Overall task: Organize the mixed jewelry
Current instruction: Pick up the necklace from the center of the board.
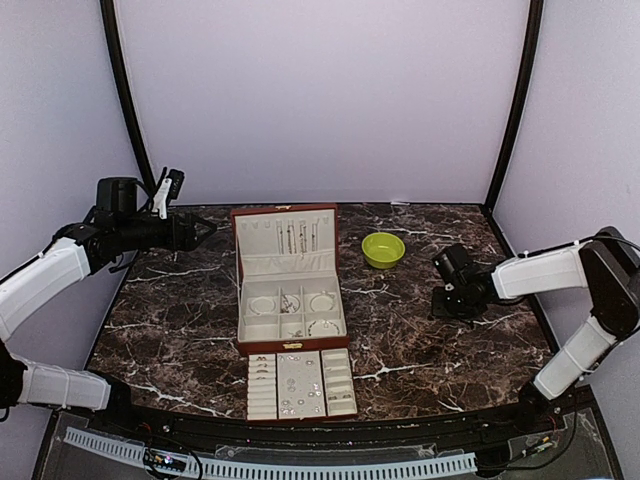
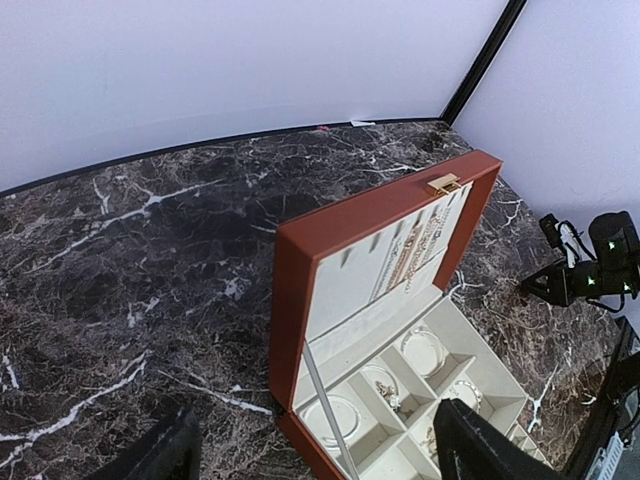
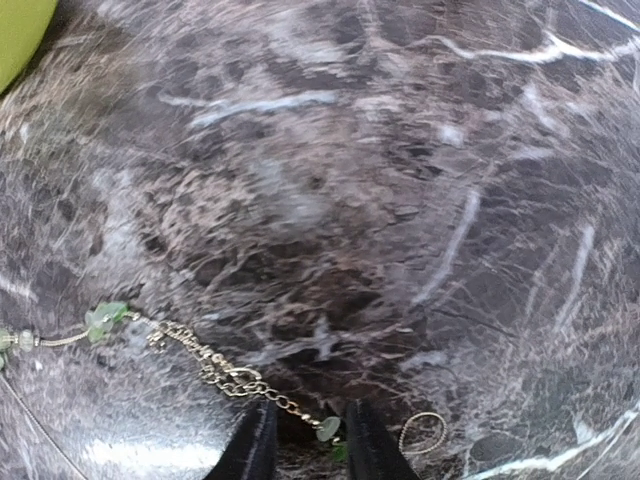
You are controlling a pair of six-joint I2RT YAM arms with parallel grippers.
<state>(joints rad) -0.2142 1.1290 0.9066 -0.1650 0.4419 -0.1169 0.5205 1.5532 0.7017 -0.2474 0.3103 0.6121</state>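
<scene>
Right gripper (image 3: 310, 440) is down at the dark marbled worktop (image 3: 400, 200), jaws narrow but with a gap, not pinched. The thin gold-coloured chain with pale green beads (image 3: 215, 365) lies flat on the worktop. Its near end, carrying one bead, sits in that gap.

In the right wrist view the chain's long axis runs from the jaws up and to the left, at a slant. My read is that it sits closer to the jaws' closing line than square across it, so a close would catch only the end links.

Left gripper (image 1: 205, 230) is spread wide and holds nothing. It is raised beyond the reddish-brown jewellery box with cream lining (image 2: 285, 330), well apart from the chain. The right arm is clearly the nearer one.
</scene>
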